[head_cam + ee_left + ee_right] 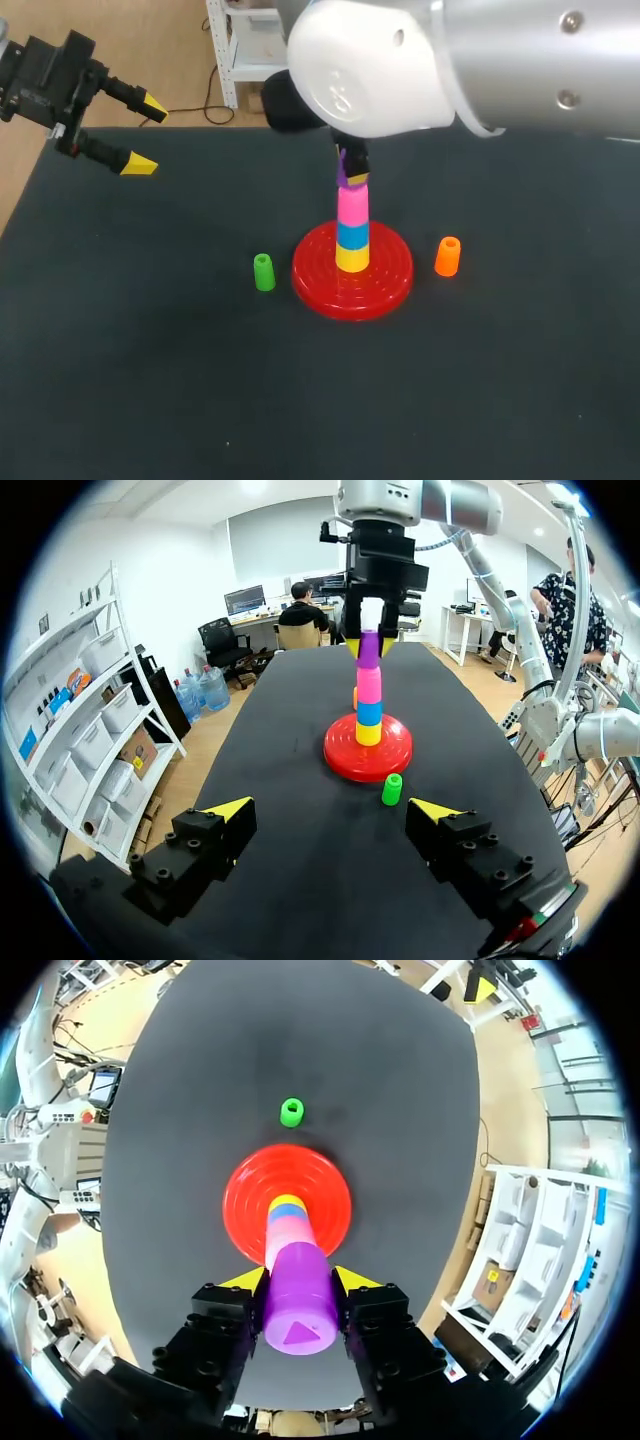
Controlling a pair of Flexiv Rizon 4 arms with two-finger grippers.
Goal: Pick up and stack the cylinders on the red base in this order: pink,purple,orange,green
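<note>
On the red base (390, 285) stand a yellow, a blue and a pink cylinder (352, 207), one on another. My right gripper (300, 1282) is shut on the purple cylinder (298, 1300), held upright right on top of the pink one (369, 684); I cannot tell whether it is fully seated. In the head view the right arm hides most of that gripper, and only part of the purple cylinder (355, 178) shows. The green cylinder (264, 272) stands left of the base, the orange cylinder (448, 256) right of it. My left gripper (148, 136) is open and empty over the table's far left corner.
The dark table mat (150, 380) is bare in front of the base. My right arm's large white and grey body (450, 60) hangs over the back middle of the table.
</note>
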